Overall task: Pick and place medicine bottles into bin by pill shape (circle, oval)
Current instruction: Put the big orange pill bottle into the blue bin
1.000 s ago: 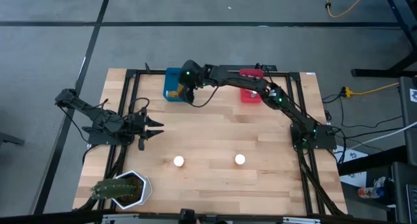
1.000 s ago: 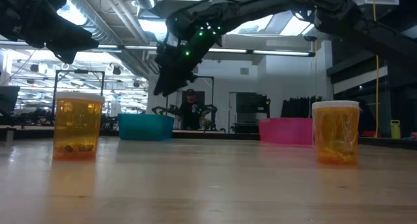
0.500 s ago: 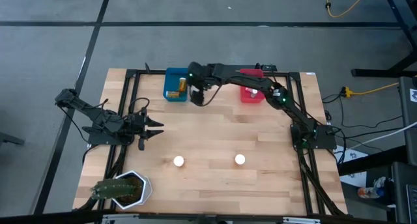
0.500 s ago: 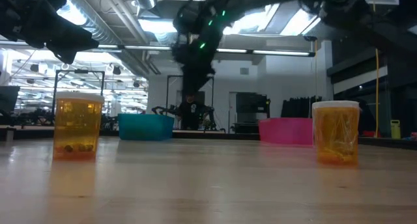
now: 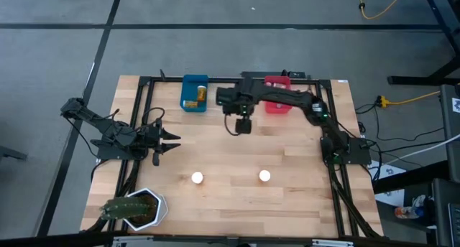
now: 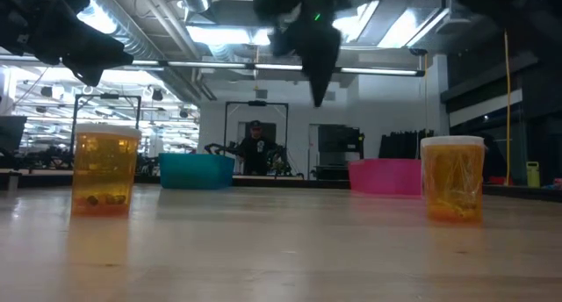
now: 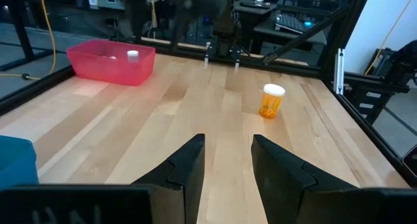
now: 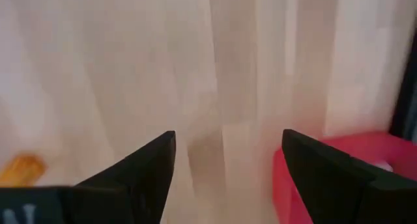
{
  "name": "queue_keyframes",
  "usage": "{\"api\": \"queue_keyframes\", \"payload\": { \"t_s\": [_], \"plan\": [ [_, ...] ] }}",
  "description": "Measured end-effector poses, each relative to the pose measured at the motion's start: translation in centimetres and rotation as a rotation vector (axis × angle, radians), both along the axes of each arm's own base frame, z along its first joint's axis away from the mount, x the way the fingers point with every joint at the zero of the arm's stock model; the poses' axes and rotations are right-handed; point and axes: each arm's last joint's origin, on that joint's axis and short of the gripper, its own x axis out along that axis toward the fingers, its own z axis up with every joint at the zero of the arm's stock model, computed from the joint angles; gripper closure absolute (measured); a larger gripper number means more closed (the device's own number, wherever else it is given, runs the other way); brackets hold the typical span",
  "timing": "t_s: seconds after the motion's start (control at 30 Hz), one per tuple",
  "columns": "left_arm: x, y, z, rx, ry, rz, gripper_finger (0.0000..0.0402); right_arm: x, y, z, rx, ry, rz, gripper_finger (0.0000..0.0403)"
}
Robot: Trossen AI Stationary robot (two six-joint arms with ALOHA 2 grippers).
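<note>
Over on the left side of the table [image 5: 230,204] the left gripper [image 5: 171,141] waits well above the wood, its two fingers spread with nothing between them; in its own wrist view one amber bottle stands beyond the fingertips. A green plant [image 5: 133,210] in a white pot sits at the near left corner, out of the way.

Moving across, the blue bin [image 5: 194,93] at the far edge holds two amber bottles. Just right of it the right gripper [image 5: 242,125] hangs above bare wood between the blue bin and the pink bin [image 5: 277,104], fingers wide apart and empty. I judge it is between a drop and the next pick.

Two medicine bottles stand on the near part of the table: the left bottle [image 5: 197,178] and the right bottle [image 5: 264,176], well apart from each other. From above only their round white caps show; from table height they are squat amber cylinders with pale lids, upright, pills heaped at the bottom. The pill shapes I cannot make out.

The next move, I think, calls for reaching forward over one bottle, lowering the open fingers around its body, and closing.
</note>
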Motion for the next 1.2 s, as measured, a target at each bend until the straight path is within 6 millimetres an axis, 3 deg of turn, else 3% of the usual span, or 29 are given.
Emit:
{"api": "queue_keyframes", "payload": {
  "t_s": [0.13, 0.3, 0.57, 0.67, 0.8, 0.93, 1.07, 1.2],
  "plan": [
    [0.0, 0.0, 0.0, 0.000, 0.000, 0.000, 0.0282, -3.2, 1.8, 2.0, 0.003, 0.003, -0.003, 0.0121],
    [0.0, 0.0, 0.0, 0.001, 0.001, 0.000, 0.0282, -8.7, 4.8, 1.8, 0.005, -0.109, -0.105, 0.0121],
    [0.0, 0.0, 0.0, 0.002, 0.001, 0.000, 0.0282, -19.0, 11.2, -4.5, 0.102, -0.215, -0.361, 0.0121],
    [0.0, 0.0, 0.0, 0.004, 0.001, 0.000, 0.0282, -21.7, 13.3, -6.6, 0.158, -0.256, -0.473, 0.0121],
    [0.0, 0.0, 0.0, 0.006, 0.001, 0.001, 0.0282, -23.7, 15.5, -9.0, 0.224, -0.298, -0.521, 0.0121],
    [0.0, 0.0, 0.0, 0.008, 0.001, 0.001, 0.0282, -24.3, 16.9, -10.6, 0.263, -0.355, -0.519, 0.0121],
    [0.3, -0.3, 0.2, -0.110, -0.016, -0.050, 0.0283, -24.8, 17.8, -11.3, 0.292, -0.378, -0.473, 0.0121],
    [1.5, -1.1, 0.3, -0.149, 0.099, -0.097, 0.0286, -25.0, 18.2, -11.3, 0.268, -0.407, -0.477, 0.0121]
  ]
}}
